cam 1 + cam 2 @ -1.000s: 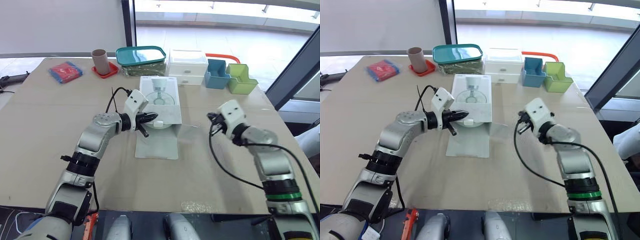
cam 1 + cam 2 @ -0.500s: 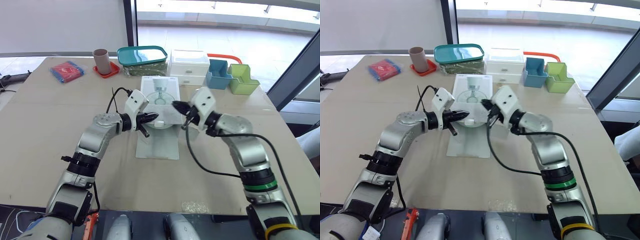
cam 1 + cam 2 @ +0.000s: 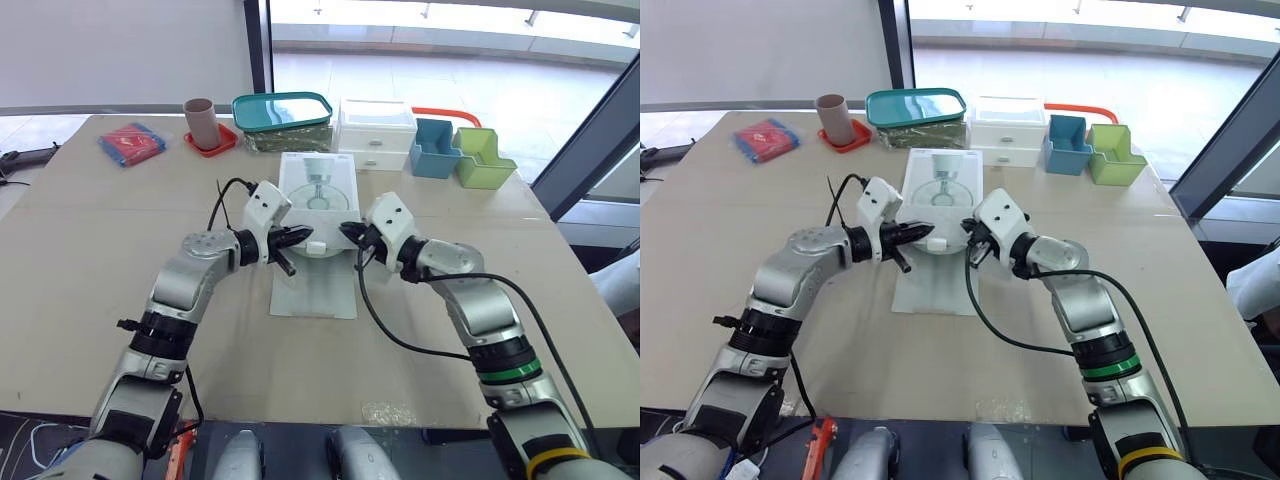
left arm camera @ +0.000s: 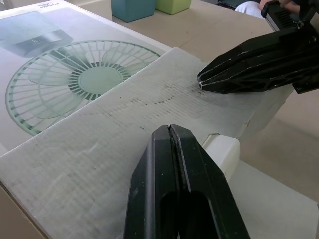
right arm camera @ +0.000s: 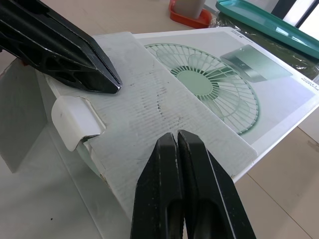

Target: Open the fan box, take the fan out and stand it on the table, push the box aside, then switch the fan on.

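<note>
Mid-table on the beige tabletop: white cardboard fan box, green fan printed on top, lying flat. Its near end is open, and one long flap lies spread on the table toward me. My left gripper: fingers pressed together, holding nothing, tip over the raw inner flap at the open end. My right gripper: likewise closed and empty, tip at that same flap from the opposite side. A white rounded plastic part pokes out beneath the flap.
</note>
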`<state>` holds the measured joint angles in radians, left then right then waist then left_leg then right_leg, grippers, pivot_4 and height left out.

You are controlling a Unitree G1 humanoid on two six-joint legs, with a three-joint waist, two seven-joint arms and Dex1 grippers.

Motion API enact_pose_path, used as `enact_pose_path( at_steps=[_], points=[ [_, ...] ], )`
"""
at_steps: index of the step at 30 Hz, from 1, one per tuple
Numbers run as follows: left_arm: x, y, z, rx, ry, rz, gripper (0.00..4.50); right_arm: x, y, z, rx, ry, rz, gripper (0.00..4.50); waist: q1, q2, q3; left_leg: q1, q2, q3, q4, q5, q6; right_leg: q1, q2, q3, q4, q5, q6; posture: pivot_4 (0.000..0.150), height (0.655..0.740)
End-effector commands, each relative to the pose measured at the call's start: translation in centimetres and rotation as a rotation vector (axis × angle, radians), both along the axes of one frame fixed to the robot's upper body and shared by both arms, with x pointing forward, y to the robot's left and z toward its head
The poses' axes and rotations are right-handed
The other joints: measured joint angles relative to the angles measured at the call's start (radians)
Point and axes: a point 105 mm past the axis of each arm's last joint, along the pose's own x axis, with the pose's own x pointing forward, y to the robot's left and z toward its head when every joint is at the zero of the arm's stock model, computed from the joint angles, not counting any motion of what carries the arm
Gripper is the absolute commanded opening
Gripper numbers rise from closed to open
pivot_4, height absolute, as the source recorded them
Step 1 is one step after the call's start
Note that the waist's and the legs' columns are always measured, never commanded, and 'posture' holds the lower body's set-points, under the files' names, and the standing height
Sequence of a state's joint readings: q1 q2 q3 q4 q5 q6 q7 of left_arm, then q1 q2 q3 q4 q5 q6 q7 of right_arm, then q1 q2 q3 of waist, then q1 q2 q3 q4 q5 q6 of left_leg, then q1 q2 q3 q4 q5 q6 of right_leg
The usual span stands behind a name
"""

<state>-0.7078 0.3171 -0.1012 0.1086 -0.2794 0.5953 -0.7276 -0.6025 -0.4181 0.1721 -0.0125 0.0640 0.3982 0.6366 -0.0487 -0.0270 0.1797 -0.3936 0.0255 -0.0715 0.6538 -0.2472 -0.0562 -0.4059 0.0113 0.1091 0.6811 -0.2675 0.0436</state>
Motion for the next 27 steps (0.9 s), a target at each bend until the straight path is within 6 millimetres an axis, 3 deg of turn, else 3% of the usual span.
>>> enact_pose_path(
  at_steps=[1,12,18,27],
  points=[
    [-0.3,0.8,2.4,-0.080,-0.059,-0.014,0.00,-0.1,0.1,-0.5,-0.008,0.009,-0.004,0.09,0.000,0.000,0.000,0.000,0.000,0.000,0.000,0.000,0.000,0.000,0.000,0.000,0.000,0.000,0.000,0.150,0.7400],
    [-1.6,2.8,4.0,-0.178,-0.121,-0.065,0.00,0.0,0.2,-0.2,0.005,-0.006,-0.010,0.09,-0.001,0.000,0.000,0.000,0.001,0.000,0.000,0.000,0.000,0.000,0.000,0.000,0.000,0.000,0.000,0.150,0.7400],
    [-3.6,1.4,2.7,-0.117,-0.098,-0.182,0.00,-0.1,0.3,-0.2,0.005,-0.009,-0.007,0.09,0.000,0.000,0.000,0.000,0.000,0.000,0.000,0.000,0.000,0.000,0.000,0.000,0.000,0.000,0.000,0.150,0.7400],
    [-4.0,1.1,-0.4,0.078,-0.057,-0.199,0.00,-0.2,0.4,-0.2,0.007,-0.015,-0.008,0.09,-0.002,0.000,0.000,0.000,0.001,0.000,0.000,0.000,0.000,0.000,0.000,0.000,0.000,0.000,0.000,0.150,0.7400]
  ],
)
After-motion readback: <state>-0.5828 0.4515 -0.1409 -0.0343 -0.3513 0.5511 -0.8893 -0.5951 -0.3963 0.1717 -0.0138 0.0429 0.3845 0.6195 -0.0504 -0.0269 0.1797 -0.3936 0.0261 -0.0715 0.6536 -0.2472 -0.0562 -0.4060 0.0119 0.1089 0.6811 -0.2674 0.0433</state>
